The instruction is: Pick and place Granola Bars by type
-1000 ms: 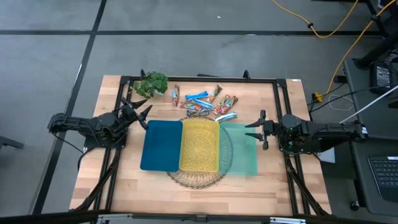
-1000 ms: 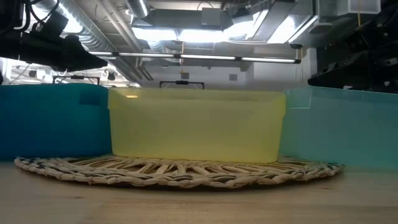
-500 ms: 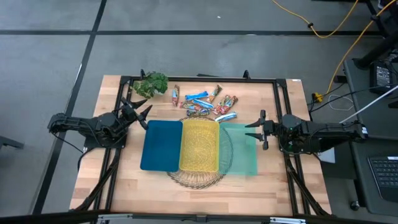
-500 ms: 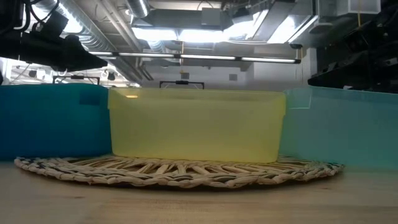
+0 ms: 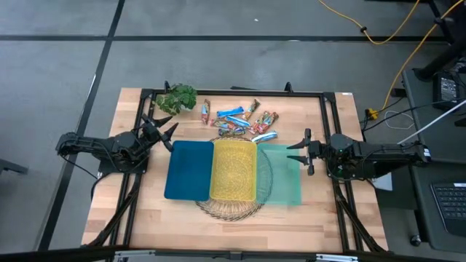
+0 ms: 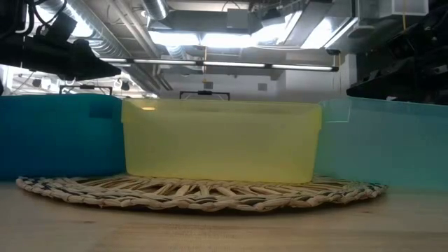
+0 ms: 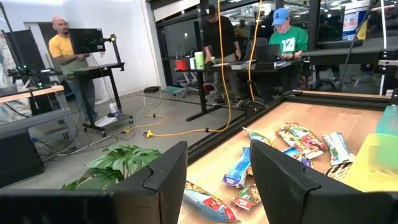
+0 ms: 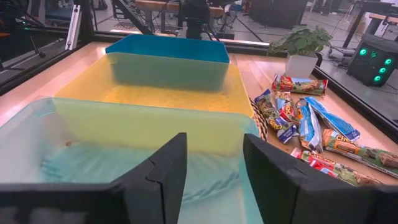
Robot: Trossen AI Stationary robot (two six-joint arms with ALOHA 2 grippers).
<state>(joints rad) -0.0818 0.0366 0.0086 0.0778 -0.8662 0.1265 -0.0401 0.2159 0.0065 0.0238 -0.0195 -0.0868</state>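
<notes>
Both arms are waiting, jaws apart and empty: left gripper (image 5: pixel 162 128) beside the blue bin (image 5: pixel 189 169), right gripper (image 5: pixel 300 151) over the green bin (image 5: pixel 285 191). Granola Bars (image 5: pixel 240 119) are lying piled behind the bins; singling out one edge bar looks wisest.

Shirt number: a person (image 7: pixel 287 38) seated in the room beyond the table wears a green shirt with a white "12" on the chest.
Granola Bars (image 8: pixel 306 122): printed wrappers in blue-white and red-orange-brown, but the lettering is too small and blurred to read.
Bins, table and arms: no readable text or labels.
</notes>
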